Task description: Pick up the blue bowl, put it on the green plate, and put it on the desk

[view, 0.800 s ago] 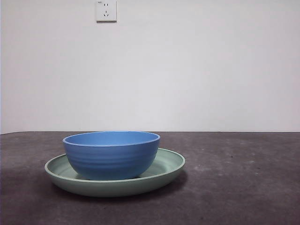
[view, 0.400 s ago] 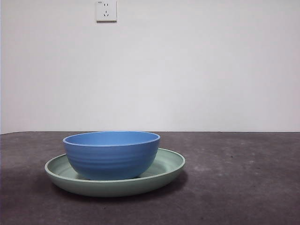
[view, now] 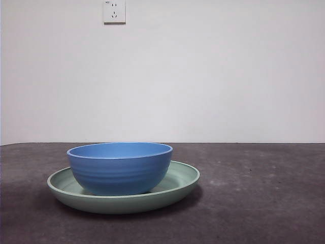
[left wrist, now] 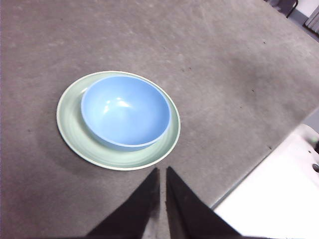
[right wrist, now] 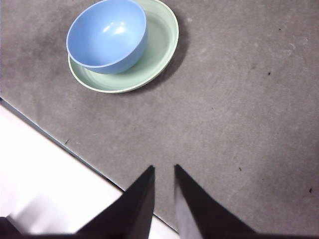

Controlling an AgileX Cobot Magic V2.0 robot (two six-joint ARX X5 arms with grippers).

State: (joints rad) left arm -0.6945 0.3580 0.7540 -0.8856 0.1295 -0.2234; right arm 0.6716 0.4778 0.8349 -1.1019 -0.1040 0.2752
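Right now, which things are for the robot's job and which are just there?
For the job: blue bowl, sitting in the green plate, on the desk.
Just there: wall socket; left gripper and right gripper, both waiting.

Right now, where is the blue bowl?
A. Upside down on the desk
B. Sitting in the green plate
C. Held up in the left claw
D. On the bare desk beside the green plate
B: the blue bowl rests upright inside the green plate, off-centre in it, and both the left claw and the right claw are away from it and hold nothing.
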